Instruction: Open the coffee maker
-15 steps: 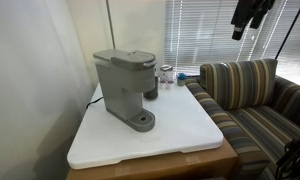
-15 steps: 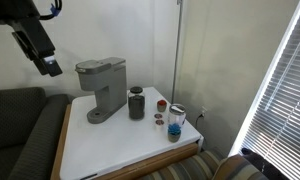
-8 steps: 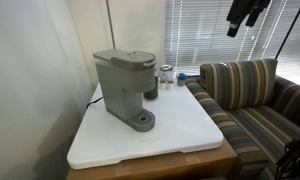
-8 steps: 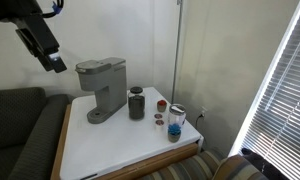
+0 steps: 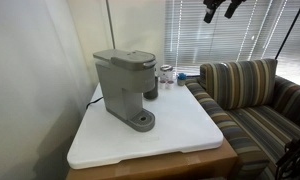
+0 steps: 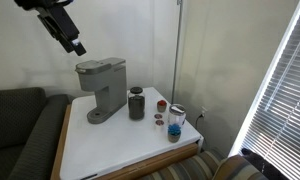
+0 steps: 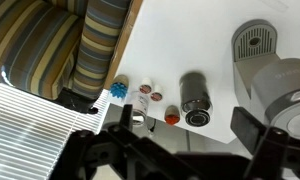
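Note:
The grey boxy coffee maker (image 5: 123,85) stands on the white table top (image 5: 180,130) with its top lid down. It shows in both exterior views (image 6: 100,86) and at the right edge of the wrist view (image 7: 275,70), where its round drip base is visible. My gripper (image 6: 76,43) hangs high in the air, above and to one side of the machine, apart from it. In an exterior view it is at the top edge (image 5: 216,8). In the wrist view the two dark fingers (image 7: 185,135) are spread wide with nothing between them.
A dark cylindrical canister (image 6: 137,103) stands beside the machine, and small jars (image 6: 175,121) stand further along the table. A striped sofa (image 5: 252,100) borders one table side. Window blinds (image 6: 282,90) and a thin pole (image 6: 178,50) are behind.
My gripper has moved sideways and upward through the air, closer to the space above the coffee maker. The coffee maker and jars have not moved.

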Controlling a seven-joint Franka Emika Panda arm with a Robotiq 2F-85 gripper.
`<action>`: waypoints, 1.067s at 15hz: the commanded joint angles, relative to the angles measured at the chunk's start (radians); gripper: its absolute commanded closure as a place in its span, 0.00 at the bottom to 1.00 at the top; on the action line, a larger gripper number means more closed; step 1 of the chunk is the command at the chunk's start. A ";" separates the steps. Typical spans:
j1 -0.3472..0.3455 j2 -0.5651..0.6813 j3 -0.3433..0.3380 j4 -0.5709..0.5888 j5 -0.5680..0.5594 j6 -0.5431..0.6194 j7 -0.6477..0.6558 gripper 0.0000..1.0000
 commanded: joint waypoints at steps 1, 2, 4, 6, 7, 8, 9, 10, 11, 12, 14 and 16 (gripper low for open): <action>0.014 0.021 -0.013 0.022 0.015 -0.003 -0.009 0.00; 0.017 0.035 -0.016 0.036 0.020 -0.003 -0.012 0.00; 0.017 0.034 -0.016 0.035 0.019 -0.004 -0.010 0.00; 0.019 0.044 -0.012 0.047 0.015 -0.006 -0.017 0.00; 0.025 0.061 -0.011 0.060 0.019 -0.010 -0.028 0.00; 0.031 0.089 -0.008 0.077 0.018 0.001 -0.035 0.00; 0.040 0.116 -0.008 0.093 0.024 0.015 -0.044 0.00; 0.049 0.148 -0.008 0.115 0.027 0.025 -0.050 0.00; 0.061 0.176 -0.009 0.133 0.033 0.031 -0.060 0.00; 0.070 0.215 -0.009 0.160 0.033 0.032 -0.063 0.00; 0.092 0.288 -0.015 0.206 0.040 0.056 -0.074 0.00; 0.111 0.391 -0.022 0.274 0.048 0.087 -0.090 0.00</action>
